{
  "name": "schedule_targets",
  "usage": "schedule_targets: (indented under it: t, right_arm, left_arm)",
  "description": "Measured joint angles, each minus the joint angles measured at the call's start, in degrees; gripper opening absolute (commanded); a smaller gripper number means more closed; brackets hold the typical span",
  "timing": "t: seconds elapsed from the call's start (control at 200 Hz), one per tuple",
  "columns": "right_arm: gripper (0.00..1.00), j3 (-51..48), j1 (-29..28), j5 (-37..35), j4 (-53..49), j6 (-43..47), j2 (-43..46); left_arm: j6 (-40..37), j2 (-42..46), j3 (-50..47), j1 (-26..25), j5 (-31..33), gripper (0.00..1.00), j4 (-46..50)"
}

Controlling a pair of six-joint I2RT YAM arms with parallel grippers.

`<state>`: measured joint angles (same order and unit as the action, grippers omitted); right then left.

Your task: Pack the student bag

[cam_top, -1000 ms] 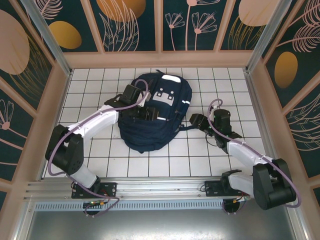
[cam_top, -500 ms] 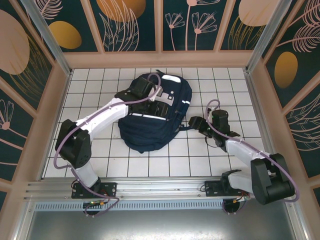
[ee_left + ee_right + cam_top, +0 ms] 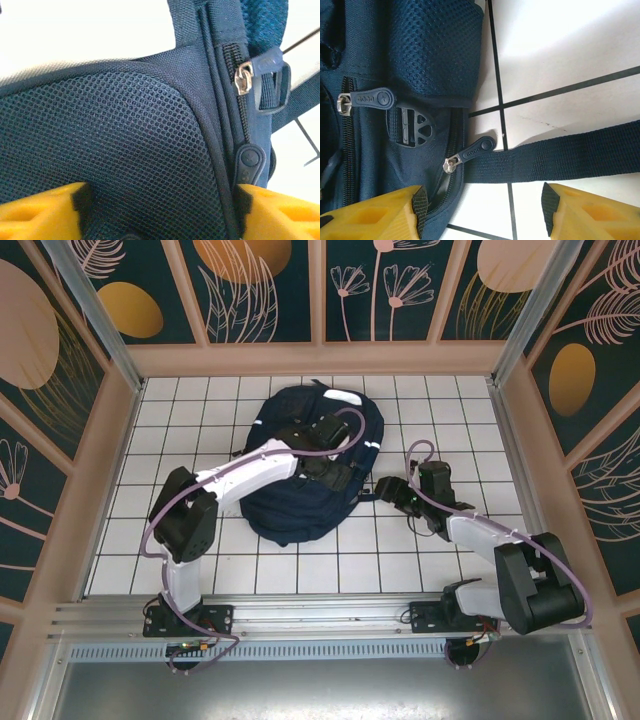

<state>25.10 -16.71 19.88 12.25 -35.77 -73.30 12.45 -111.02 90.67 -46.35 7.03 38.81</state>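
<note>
Student bag (image 3: 295, 515): dark navy, lying flat on the white tiled table (image 3: 200, 410), about mid-width and toward the far side, one end pointing at the back wall.
Rail (image 3: 320, 620): metal, along the near edge, carrying both arm bases.
Right arm (image 3: 490, 545): stretched low over the tiles, angled in toward the bag's right flank.
Right gripper (image 3: 482, 210): just beside that flank, close over the tiles; yellow fingers (image 3: 590, 212) spread wide, pinching nothing.
Between the right fingers: dark webbing strap (image 3: 560, 157) lying flat across a tile, with a rubbery zipper pull (image 3: 475, 147) resting on its end by the bag's seam.
Beyond the strap: black plastic buckle (image 3: 410, 125), a second zipper pull (image 3: 367, 100) and a mesh side pocket (image 3: 435, 50) — all on the bag's flank.
Left arm (image 3: 240, 475): white, reaching from the near left across the bag.
Left gripper (image 3: 160, 200): over the bag's middle, fingers well apart with a bulging mesh panel (image 3: 115, 145) between them; cannot tell whether the tips press into the fabric.
Beside the mesh panel: closed zipper track with a metal slider (image 3: 243, 80) and a dark webbing loop next to it.
White stripe (image 3: 342, 396): on the bag's far end, past the left wrist.
Back wall (image 3: 260, 290): teal panels with orange discs and pale leaf drawings.
</note>
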Motion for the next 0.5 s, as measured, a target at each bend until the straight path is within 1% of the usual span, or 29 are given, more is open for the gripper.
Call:
schedule_targets:
  t: [0.105, 0.295, 0.43, 0.5]
  right_arm:
    - [0.62, -0.7, -0.2, 0.0, 0.9, -0.4, 0.1]
    - [0.61, -1.4, -0.3, 0.1, 0.9, -0.6, 0.4]
    - [0.61, -1.4, -0.8, 0.2, 0.9, -0.6, 0.8]
    - [0.61, -1.4, -1.0, 0.4, 1.0, -0.6, 0.9]
  left_arm:
    - [-0.2, -0.2, 0.1, -1.0, 1.1, 0.33, 0.0]
    - [-0.9, -0.2, 0.1, -1.5, 1.2, 0.00, 0.0]
    - [-0.7, -0.1, 0.1, -1.4, 0.9, 0.00, 0.0]
    - [-0.6, 0.0, 0.1, -1.0, -0.2, 0.00, -0.1]
